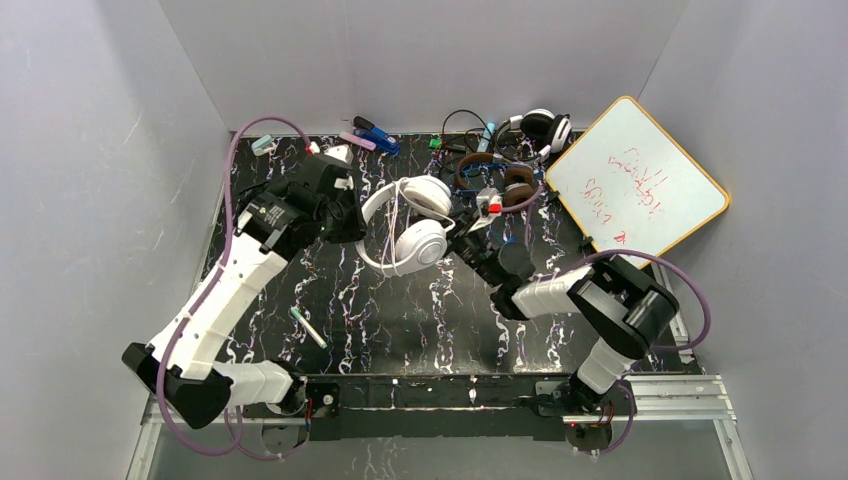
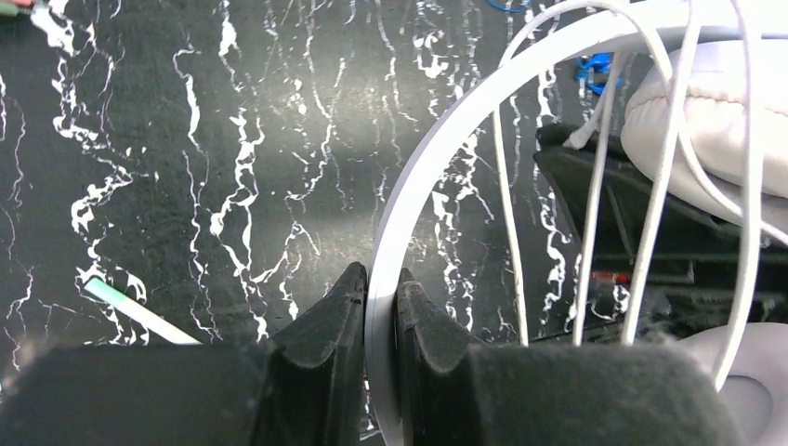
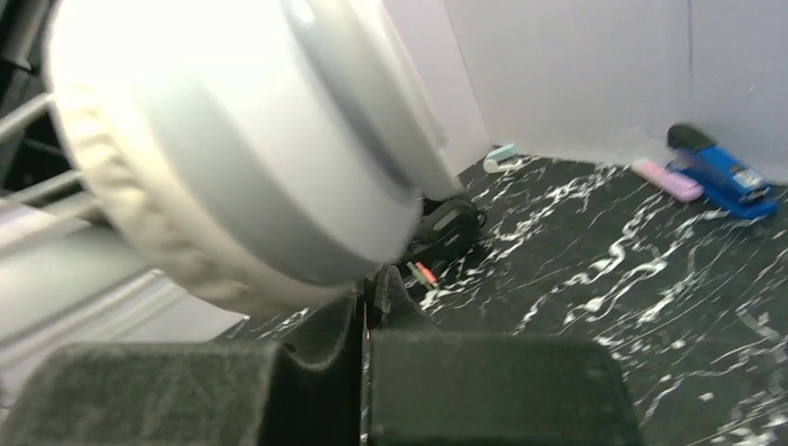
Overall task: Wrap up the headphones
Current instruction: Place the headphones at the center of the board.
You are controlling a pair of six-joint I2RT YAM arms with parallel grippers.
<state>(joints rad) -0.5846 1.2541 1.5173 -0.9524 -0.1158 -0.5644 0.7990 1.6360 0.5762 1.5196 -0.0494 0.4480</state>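
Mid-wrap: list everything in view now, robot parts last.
white over-ear headphones: one, white, table centre
brown-cupped headphones: one, brown, behind white pair
black-and-white headphones: one, black-and-white, back edge
whiteboard with red writing: one, white, right rear
blue stapler: one, blue, back edge
pink oblong block: one, pink, beside stapler
small teal item: one, teal, back left
green-capped white marker: one, white, near left
left gripper: one, black, shut on white headband
right gripper: one, black, shut beside white ear cup
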